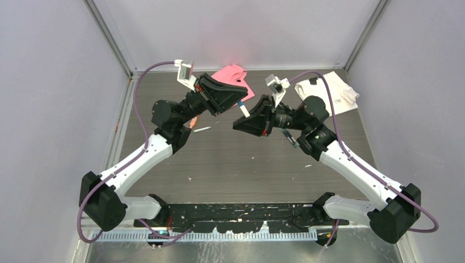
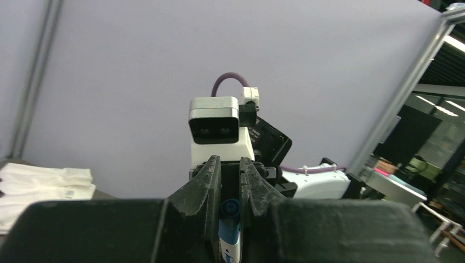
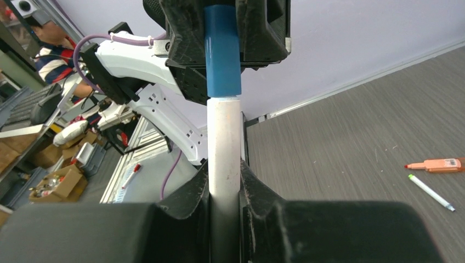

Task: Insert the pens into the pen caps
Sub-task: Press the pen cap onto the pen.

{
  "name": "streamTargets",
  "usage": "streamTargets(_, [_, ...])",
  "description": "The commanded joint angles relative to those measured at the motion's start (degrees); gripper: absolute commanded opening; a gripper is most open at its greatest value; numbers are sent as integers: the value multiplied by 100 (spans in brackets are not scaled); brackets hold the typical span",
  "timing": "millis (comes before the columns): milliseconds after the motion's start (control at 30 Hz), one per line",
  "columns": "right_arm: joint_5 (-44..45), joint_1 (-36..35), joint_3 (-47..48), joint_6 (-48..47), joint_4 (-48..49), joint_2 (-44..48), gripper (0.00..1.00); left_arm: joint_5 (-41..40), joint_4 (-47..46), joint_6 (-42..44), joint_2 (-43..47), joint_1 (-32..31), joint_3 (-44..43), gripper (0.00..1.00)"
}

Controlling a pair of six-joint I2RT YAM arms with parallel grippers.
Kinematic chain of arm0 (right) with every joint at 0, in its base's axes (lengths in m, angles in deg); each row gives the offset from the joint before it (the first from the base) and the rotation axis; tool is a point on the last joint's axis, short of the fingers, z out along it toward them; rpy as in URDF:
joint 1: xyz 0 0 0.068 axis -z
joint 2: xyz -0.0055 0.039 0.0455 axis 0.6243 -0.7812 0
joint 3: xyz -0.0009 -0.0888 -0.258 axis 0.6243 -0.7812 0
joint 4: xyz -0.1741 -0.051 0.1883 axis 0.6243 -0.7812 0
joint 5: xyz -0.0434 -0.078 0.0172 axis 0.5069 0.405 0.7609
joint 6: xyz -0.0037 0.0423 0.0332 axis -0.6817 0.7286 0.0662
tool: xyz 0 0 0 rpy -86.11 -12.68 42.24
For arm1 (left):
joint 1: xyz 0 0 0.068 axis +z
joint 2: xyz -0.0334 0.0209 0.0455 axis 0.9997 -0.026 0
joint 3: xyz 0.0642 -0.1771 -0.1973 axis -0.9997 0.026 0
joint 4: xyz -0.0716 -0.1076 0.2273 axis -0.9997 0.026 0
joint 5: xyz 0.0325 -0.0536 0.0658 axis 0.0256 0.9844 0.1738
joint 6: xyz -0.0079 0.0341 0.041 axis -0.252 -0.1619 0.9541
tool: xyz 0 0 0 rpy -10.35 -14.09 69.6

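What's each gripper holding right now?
Left gripper: closed on the blue cap.
Right gripper: closed on the white pen.

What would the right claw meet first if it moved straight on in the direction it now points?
Most likely the left claw, facing it close ahead. The white pen in the right claw seems to touch the blue cap that the left claw grips.
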Motion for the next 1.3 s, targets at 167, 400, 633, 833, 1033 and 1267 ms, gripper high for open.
streamTargets(167, [257, 294, 1255, -719, 135, -305, 1, -517, 674, 340, -64, -1033, 779, 0])
streamTargets(400, [-27, 447, 1827, -1133, -38, -674, 1, -348, -135, -757, -689, -1251, 1008, 1])
streamTargets(633, [-109, 600, 2340, -546, 392, -1033, 1, -150, 616, -182, -537, -1277, 1078, 1])
streamTargets(833, [-41, 724, 2745, -372, 288, -1243, 1, -95, 1260, 373, -435, -1324, 1243, 0])
streamTargets(1033, [15, 743, 3060, -451, 77, -1448, 1, -145, 1092, 304, -670, -1369, 1352, 1])
streamTargets(1267, [-45, 544, 3284, -393, 17, -1647, 1, -199, 730, 216, -1022, -1433, 1215, 0])
